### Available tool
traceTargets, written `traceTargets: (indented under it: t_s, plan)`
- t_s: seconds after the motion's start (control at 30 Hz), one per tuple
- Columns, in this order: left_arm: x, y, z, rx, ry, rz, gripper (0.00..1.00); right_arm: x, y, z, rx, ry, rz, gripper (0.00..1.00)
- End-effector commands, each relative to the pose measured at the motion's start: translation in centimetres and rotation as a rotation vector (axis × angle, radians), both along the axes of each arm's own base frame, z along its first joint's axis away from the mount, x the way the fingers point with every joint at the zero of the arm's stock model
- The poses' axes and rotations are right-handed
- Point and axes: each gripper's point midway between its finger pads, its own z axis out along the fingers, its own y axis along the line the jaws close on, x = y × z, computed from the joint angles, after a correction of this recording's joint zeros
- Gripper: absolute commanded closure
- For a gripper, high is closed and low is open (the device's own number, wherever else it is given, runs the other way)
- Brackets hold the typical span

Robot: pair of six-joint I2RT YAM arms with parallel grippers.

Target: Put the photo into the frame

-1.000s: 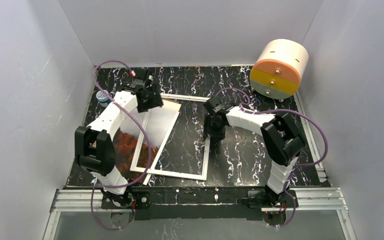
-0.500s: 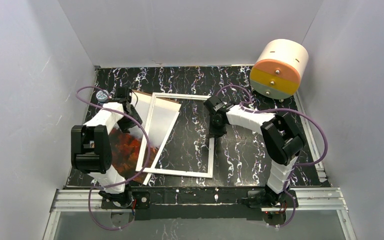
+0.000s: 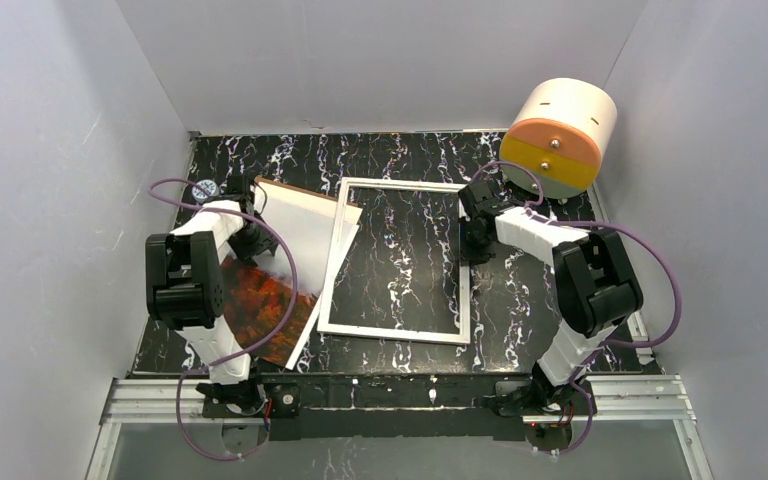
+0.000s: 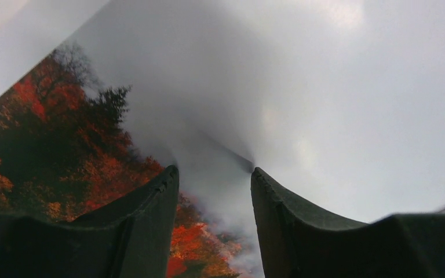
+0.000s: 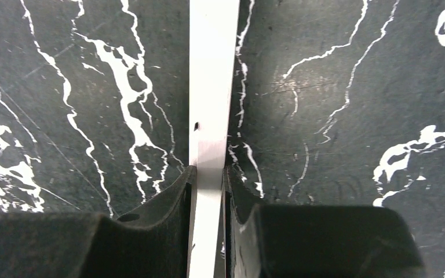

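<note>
While you look down from above, the frame [image 3: 392, 332] lies flat mid-table, a narrow white rim with the black marbled table [image 3: 520, 300] showing through it. The photo [image 3: 300, 225] lies tilted just left of it, one corner crossing the frame's left rim. Your right gripper [image 3: 473, 240] sits on the frame's right rim, and your left gripper [image 3: 245, 235] sits at the photo's far-left part.

From the left wrist, the jaws stand half apart over the smooth print with nothing between them; I cannot tell whether they touch it. I judge the print stiff, like a board, so take it by the white border.

From the right wrist, the fingers [image 5: 174, 197] pinch the stiff, flat rim, which should slide as one piece.
</note>
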Motion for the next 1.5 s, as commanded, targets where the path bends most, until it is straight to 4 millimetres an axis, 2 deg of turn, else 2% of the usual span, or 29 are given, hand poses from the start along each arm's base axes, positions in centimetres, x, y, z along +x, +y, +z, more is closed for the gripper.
traceTargets:
  t_s: [0.0, 0.17, 0.3, 0.57, 0.7, 0.8, 0.9, 0.97, 1.03, 1.13, 1.23, 1.33, 1.43, 1.47]
  plan:
    - [0.6, 1.0, -0.1, 0.013, 0.016, 0.009, 0.53, -0.7, -3.2, -0.2, -0.113, 0.014, 0.090, 0.73]
    - [1.2, 1.4, -0.4, 0.016, 0.021, 0.016, 0.54, -0.4, -6.9, 0.2, -0.258, 0.005, 0.066, 0.74]
    - [1.3, 1.7, -0.5, 0.017, 0.026, 0.020, 0.54, -0.3, -8.6, 0.7, -0.309, 0.000, 0.023, 0.73]
    - [1.4, 1.9, -0.6, 0.014, 0.032, 0.015, 0.55, -1.5, -9.8, 0.5, -0.336, 0.005, -0.004, 0.73]
    - [1.7, 1.9, -0.4, 0.006, 0.025, 0.010, 0.55, -0.9, -9.9, 1.7, -0.346, -0.028, -0.012, 0.70]
    - [2.2, 1.8, 0.3, 0.000, 0.011, -0.001, 0.55, -0.1, -9.2, 3.5, -0.306, -0.052, -0.030, 0.63]
    - [3.0, 1.1, 1.9, -0.033, -0.028, -0.032, 0.54, 1.3, -7.0, 7.0, -0.184, -0.112, -0.054, 0.41]
    - [3.7, 0.8, 3.4, -0.054, -0.063, -0.050, 0.52, 2.2, -4.4, 9.6, -0.039, -0.159, -0.062, 0.33]
    - [4.2, 0.3, 5.0, -0.079, -0.093, -0.065, 0.50, 2.9, -0.9, 12.1, 0.159, -0.193, -0.048, 0.29]
    - [4.8, -1.6, 7.0, -0.174, -0.142, -0.108, 0.44, 2.9, 4.6, 14.4, 0.453, -0.181, -0.035, 0.29]
    - [4.5, -4.1, 8.2, -0.290, -0.175, -0.152, 0.40, 2.7, 9.7, 15.0, 0.643, -0.123, -0.042, 0.33]
    - [3.4, -7.1, 9.1, -0.389, -0.203, -0.237, 0.33, 1.8, 15.0, 14.5, 0.739, -0.049, -0.012, 0.34]
    - [1.5, -10.0, 9.0, -0.382, -0.201, -0.350, 0.27, 0.8, 19.6, 13.4, 0.769, 0.014, -0.016, 0.34]
    - [0.7, -10.4, 8.5, -0.340, -0.188, -0.375, 0.24, 0.6, 20.8, 12.9, 0.776, 0.038, -0.023, 0.34]
